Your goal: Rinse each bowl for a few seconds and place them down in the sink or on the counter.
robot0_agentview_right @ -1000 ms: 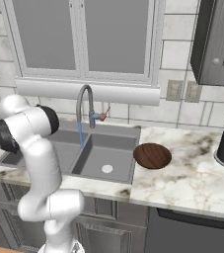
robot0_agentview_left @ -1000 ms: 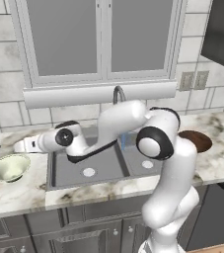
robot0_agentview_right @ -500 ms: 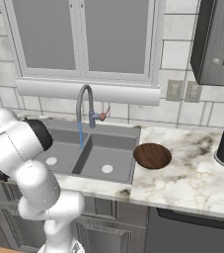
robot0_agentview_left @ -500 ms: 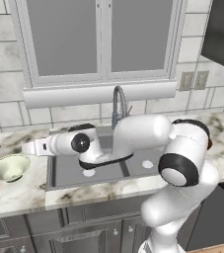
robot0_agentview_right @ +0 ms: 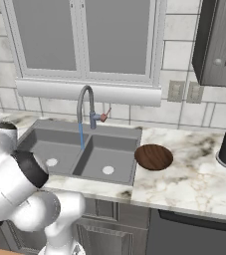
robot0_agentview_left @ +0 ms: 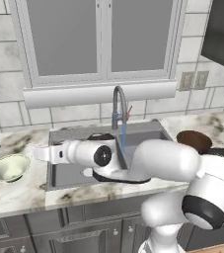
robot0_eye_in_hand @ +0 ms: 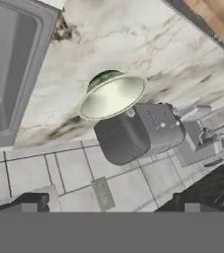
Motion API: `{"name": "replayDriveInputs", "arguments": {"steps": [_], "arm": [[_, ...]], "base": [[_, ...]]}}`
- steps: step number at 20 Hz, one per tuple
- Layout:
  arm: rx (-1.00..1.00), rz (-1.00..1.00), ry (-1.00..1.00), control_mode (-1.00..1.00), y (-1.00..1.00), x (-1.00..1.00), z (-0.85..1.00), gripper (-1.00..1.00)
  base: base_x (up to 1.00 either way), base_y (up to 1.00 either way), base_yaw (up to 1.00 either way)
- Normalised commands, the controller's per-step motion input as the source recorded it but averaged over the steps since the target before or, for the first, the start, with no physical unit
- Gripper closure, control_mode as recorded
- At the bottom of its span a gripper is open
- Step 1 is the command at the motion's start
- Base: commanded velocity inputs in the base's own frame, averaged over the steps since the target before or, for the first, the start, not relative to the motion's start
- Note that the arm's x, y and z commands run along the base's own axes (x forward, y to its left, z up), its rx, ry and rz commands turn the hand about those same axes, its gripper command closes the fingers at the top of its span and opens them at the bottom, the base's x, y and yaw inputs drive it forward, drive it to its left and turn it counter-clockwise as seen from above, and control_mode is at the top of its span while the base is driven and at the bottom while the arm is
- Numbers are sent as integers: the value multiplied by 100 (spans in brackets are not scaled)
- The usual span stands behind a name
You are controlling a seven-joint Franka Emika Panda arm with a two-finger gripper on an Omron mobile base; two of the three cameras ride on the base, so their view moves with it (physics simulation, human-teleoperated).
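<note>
In the left base view the spread fingers [robot0_agentview_left: 38, 153] hang just right of the pale cream-green bowl [robot0_agentview_left: 9, 167], which sits at left-centre on the bench [robot0_agentview_left: 19, 195].

Glossy veined marble counter [robot0_agentview_left: 19, 195], matte sink [robot0_agentview_right: 104, 149], seemingly glazed bowl [robot0_eye_in_hand: 111, 96].

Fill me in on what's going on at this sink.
The robot arm reaches out to the left over the counter, its open gripper empty and close to the pale cream-green bowl that sits left of the sink. Water runs from the faucet into the basin. The dark reddish-brown bowl rests on the counter right of the sink. Neither bowl is held, so no rinsing is under way at this moment.
</note>
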Motion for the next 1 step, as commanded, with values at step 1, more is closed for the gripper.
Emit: {"name": "replayDriveInputs", "arguments": {"steps": [1], "arm": [[0, 0, 0, -100, -14, -29, 82, -100]], "base": [[0, 0, 0]]}}
